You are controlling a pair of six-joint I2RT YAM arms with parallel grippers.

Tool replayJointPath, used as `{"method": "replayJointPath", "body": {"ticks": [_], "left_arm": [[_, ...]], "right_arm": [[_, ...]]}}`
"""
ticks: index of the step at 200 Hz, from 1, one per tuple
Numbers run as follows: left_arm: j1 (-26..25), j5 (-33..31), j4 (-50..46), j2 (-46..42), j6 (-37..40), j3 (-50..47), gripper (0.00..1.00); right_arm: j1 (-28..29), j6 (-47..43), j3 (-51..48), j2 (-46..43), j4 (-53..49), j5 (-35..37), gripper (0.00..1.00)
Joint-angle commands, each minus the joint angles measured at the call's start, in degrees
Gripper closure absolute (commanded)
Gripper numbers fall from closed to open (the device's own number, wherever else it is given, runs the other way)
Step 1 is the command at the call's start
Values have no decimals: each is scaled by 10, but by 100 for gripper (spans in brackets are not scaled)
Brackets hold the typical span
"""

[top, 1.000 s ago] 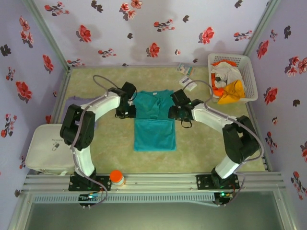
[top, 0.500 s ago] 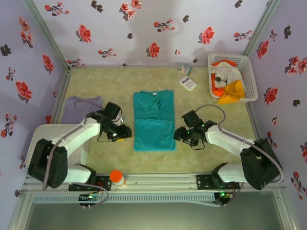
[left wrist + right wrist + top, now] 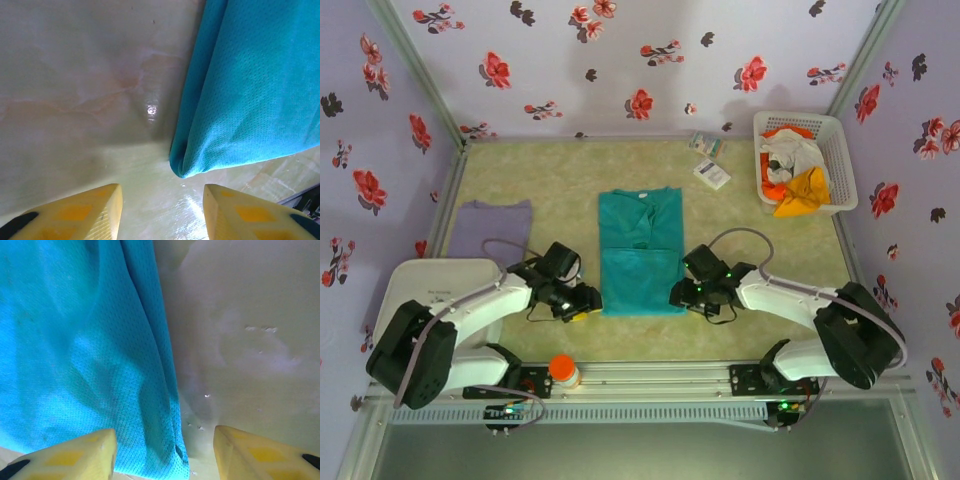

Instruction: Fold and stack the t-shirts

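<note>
**Both grippers spread and empty at the near edge**

Left gripper [image 3: 582, 300] and right gripper [image 3: 678, 297] sit low over the table, one at each near corner of the large teal mesh-knit t-shirt [image 3: 640, 250]. Both have their yellow fingers apart with nothing between them.

In the left wrist view the shirt's corner [image 3: 240, 100] lies just ahead of my left gripper [image 3: 162, 192], nearer its right finger. The cloth is doubled over there into a soft rounded edge. In the right wrist view the near edge runs ahead of my right gripper [image 3: 165, 435], nearer its left finger, with a loose vertical crease along the side.

I judge this shirt part-folded. Its sides are turned in to make a long narrow rectangle, collar at the far end, and I think the hem is already folded up to mid-shirt.

A pale purple cloth shirt [image 3: 492, 225] lies flat, well off beyond my left gripper. Orange [image 3: 805, 192] and white garments [image 3: 796, 150] are heaped in the white lattice plastic basket [image 3: 843, 160], far beyond my right gripper. Nothing is stacked, so most of the work is ahead.

The fine knit looks thin and limp. The glossy beige tabletop [image 3: 540, 170] shows glare, so it may be slippery under the cloth.
</note>
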Motion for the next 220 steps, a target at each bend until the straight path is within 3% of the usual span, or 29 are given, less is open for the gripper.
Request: {"method": "replayJointPath", "body": {"ticks": [1, 82, 145, 220], "left_arm": [[-6, 7, 32, 13, -23, -4, 54], [-37, 11, 63, 70, -52, 18, 56], [-44, 11, 76, 95, -56, 45, 59], [-46, 5, 70, 132, -50, 46, 77]], "right_arm": [[8, 20, 2, 14, 10, 18, 47], [31, 25, 14, 29, 41, 16, 56], [40, 11, 46, 46, 11, 36, 58], [49, 15, 43, 43, 7, 34, 62]]}}
